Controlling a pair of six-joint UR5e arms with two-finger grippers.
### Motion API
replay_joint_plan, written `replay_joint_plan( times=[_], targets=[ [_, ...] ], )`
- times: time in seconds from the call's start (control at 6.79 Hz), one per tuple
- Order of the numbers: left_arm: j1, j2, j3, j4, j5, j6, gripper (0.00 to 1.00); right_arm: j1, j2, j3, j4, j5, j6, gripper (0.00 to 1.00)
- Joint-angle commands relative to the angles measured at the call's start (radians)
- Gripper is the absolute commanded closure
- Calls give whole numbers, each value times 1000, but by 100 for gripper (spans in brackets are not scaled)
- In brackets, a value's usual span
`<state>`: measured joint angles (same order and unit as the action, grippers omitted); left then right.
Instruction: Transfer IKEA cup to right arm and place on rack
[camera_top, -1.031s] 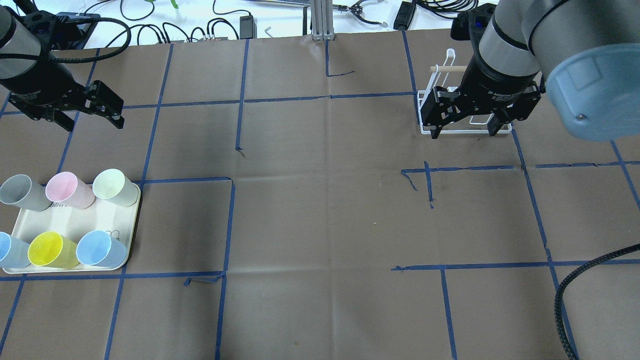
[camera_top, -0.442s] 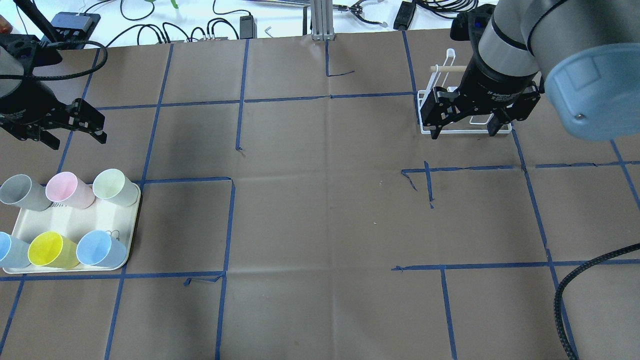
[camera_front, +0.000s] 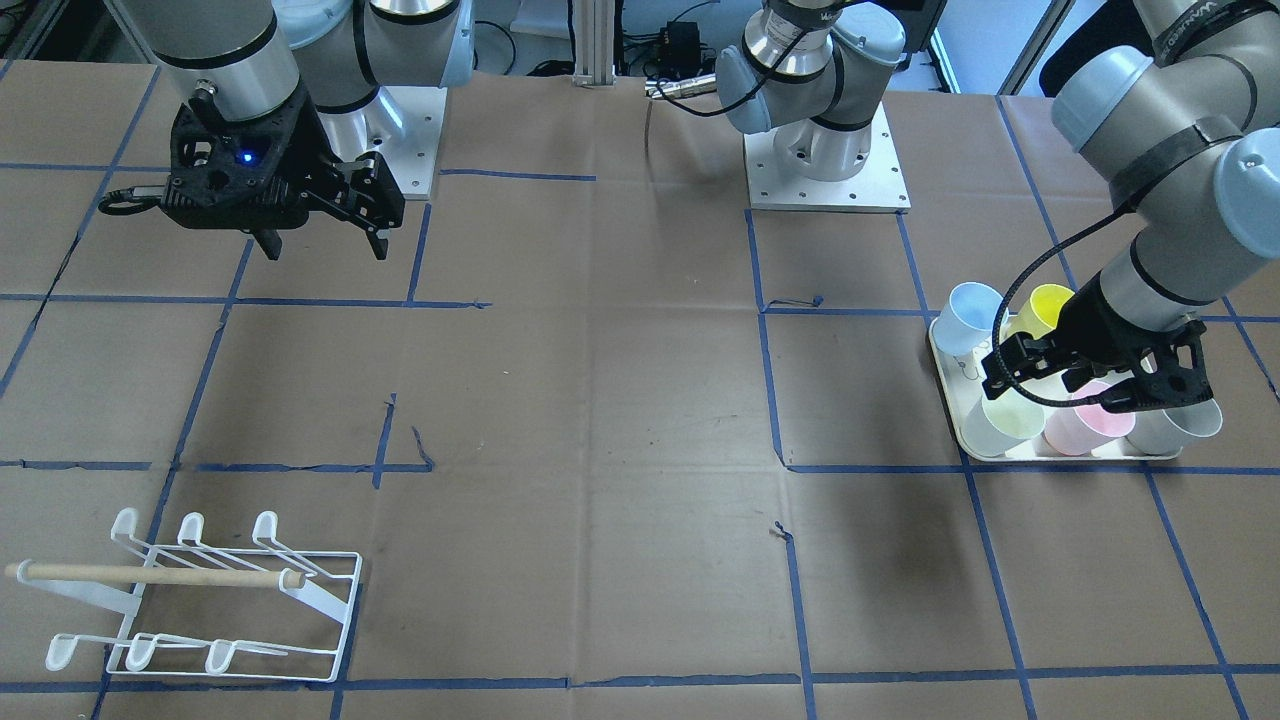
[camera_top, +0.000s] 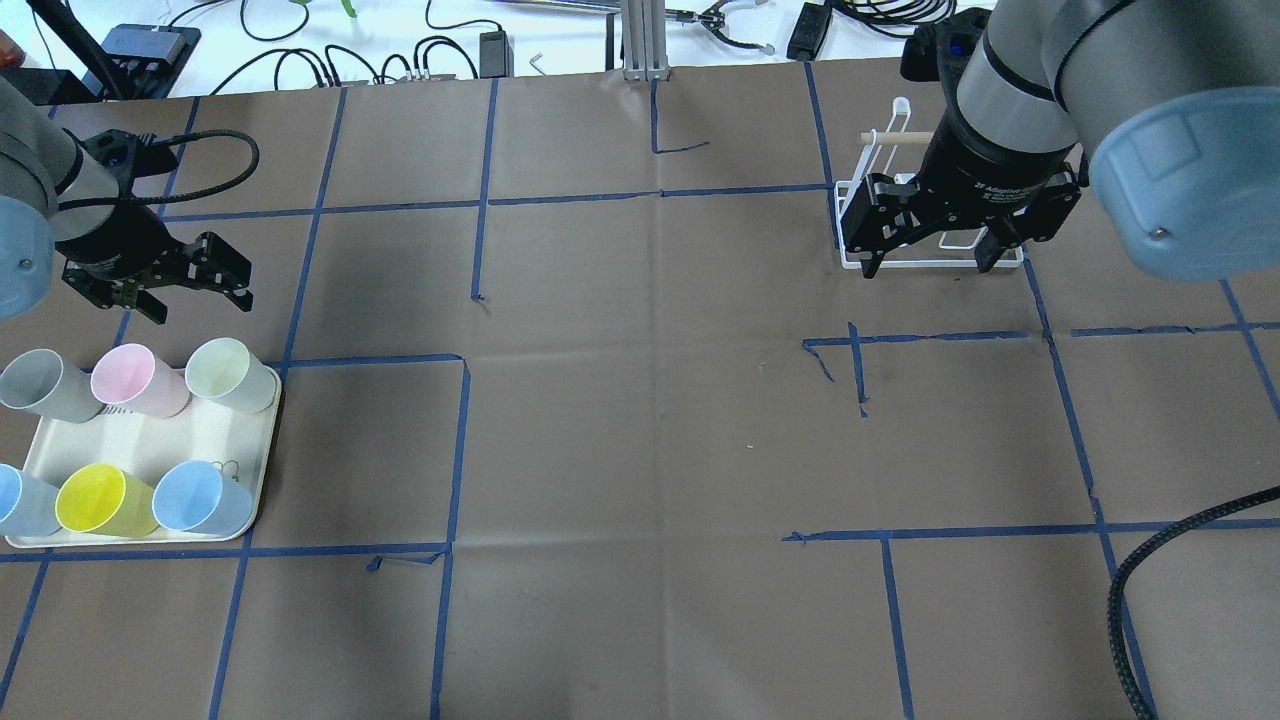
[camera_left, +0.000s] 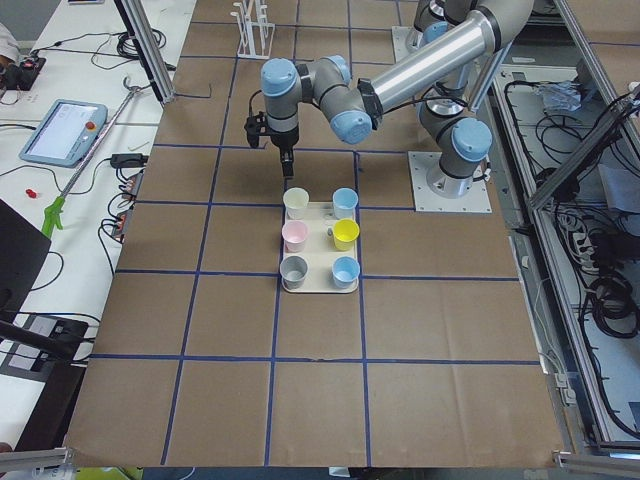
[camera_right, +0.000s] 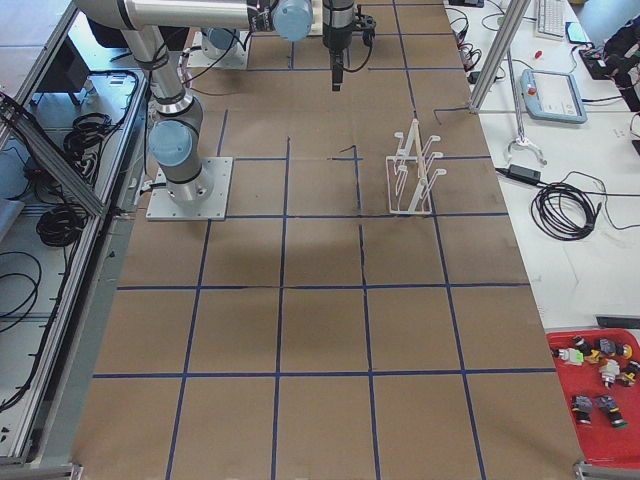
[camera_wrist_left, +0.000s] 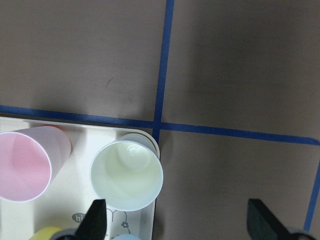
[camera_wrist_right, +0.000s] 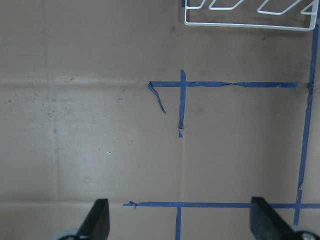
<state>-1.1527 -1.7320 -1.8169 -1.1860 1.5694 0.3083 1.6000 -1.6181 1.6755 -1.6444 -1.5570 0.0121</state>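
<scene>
Hovering my left gripper (camera_top: 195, 298), wide open and empty, just past the cream tray (camera_top: 200, 440) corner holding the pale green cup (camera_top: 230, 375); descending off-centre, 1 finger could topple it. My right gripper (camera_top: 930, 265) hangs open, empty, far from the tray, near the rack (camera_front: 200, 600).

Brown paper-covered table (camera_top: 640, 450) gridded with blue tape (camera_top: 457, 450).

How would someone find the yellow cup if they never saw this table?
Find the cream tray of six cups at the robot's left end of the brown table. The yellow cup stands in the row nearer the robot, in the middle, between two blue cups. It is the only yellow one.
</scene>
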Motion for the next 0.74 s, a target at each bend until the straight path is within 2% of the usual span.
replay_joint_plan(
  times=[0.0, 0.15, 0.59],
  targets=[
    [1, -27, -89, 115, 6, 5, 0, 0, 0, 1, 1, 0, 0, 0],
    [1, -47, -119, 182, 8, 6, 0, 0, 1, 1, 1, 0, 0, 0],
    [1, -75, -121, 197, 27, 15, 0, 0, 3, 0, 1, 0, 0, 0]
  ],
)
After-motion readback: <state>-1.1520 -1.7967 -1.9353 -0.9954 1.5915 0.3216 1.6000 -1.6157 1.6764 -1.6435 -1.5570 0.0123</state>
